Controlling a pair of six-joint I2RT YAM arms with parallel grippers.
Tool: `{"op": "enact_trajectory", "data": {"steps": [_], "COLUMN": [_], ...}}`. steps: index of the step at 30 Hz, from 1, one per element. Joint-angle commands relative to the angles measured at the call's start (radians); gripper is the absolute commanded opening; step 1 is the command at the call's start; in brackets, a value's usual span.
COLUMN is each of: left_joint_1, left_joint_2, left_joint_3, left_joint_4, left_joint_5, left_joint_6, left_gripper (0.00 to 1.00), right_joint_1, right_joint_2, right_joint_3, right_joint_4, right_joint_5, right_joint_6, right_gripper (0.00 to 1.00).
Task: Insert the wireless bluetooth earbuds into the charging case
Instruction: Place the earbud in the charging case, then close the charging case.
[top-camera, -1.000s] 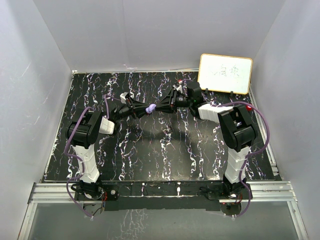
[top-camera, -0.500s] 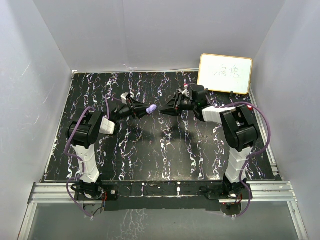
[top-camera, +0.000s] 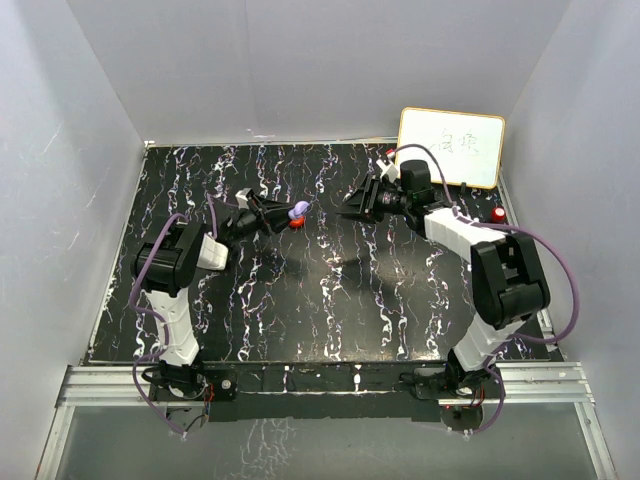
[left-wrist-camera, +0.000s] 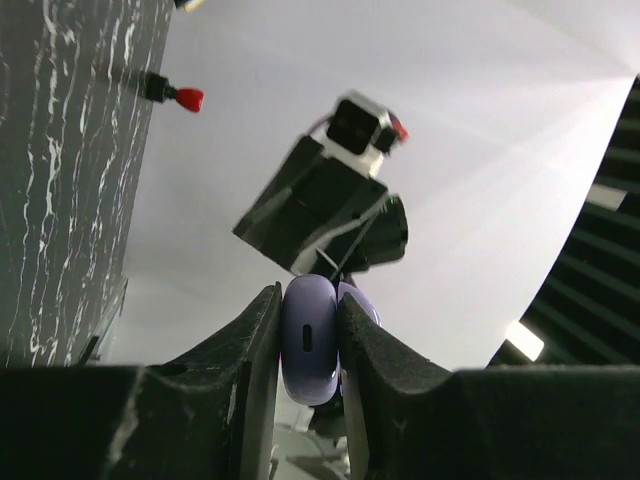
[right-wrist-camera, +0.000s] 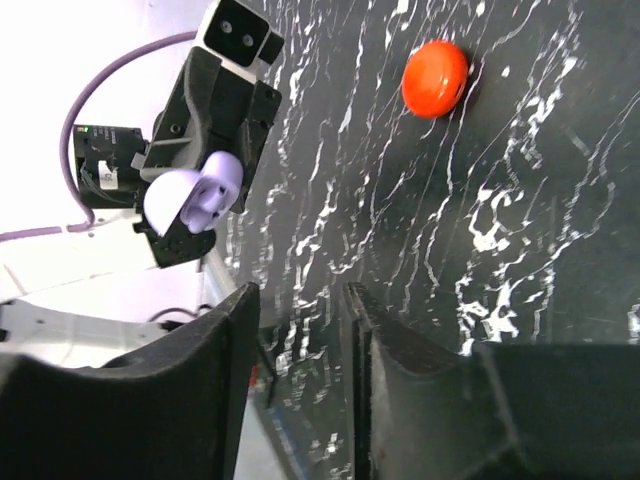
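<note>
My left gripper (top-camera: 288, 214) (left-wrist-camera: 310, 300) is shut on the purple charging case (left-wrist-camera: 308, 340) (top-camera: 298, 209), held edge-on above the mat. From the right wrist view the case (right-wrist-camera: 190, 195) seems hinged open, its pale inner face with dark slots turned my way. My right gripper (top-camera: 350, 213) (right-wrist-camera: 300, 300) stands open to the right of the case. It is clear of the case and has nothing between its fingers. I cannot make out the earbuds in any view.
A red round disc (top-camera: 296, 224) (right-wrist-camera: 436, 78) lies on the black marbled mat (top-camera: 320, 300) just below the held case. A small whiteboard (top-camera: 450, 147) leans at the back right. A small red piece (top-camera: 497, 214) sits near the mat's right edge.
My right gripper has drawn back to the right, away from the case, and its jaws have opened. The left gripper has shifted slightly toward the back with the case, uncovering the red disc.
</note>
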Motion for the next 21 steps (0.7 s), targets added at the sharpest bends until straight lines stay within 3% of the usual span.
{"op": "enact_trajectory", "data": {"steps": [1, 10, 21], "left_joint_1": [0.016, 0.017, 0.017], "left_joint_2": [-0.035, -0.055, -0.105], "left_joint_3": [-0.056, -0.088, -0.057], "left_joint_4": [0.222, 0.321, 0.350], "left_joint_5": [-0.126, -0.297, -0.242], "left_joint_6": [-0.084, -0.205, -0.252], "left_gripper": [0.00, 0.00, 0.00], "right_joint_1": [0.003, 0.017, 0.089], "right_joint_2": [-0.102, -0.195, -0.244], "right_joint_3": [0.037, -0.037, 0.001], "right_joint_4": [-0.078, -0.093, -0.103], "right_joint_5": [0.138, 0.239, 0.337], "right_joint_6": [-0.251, -0.372, -0.445], "right_gripper": [0.40, 0.44, 0.52]}}
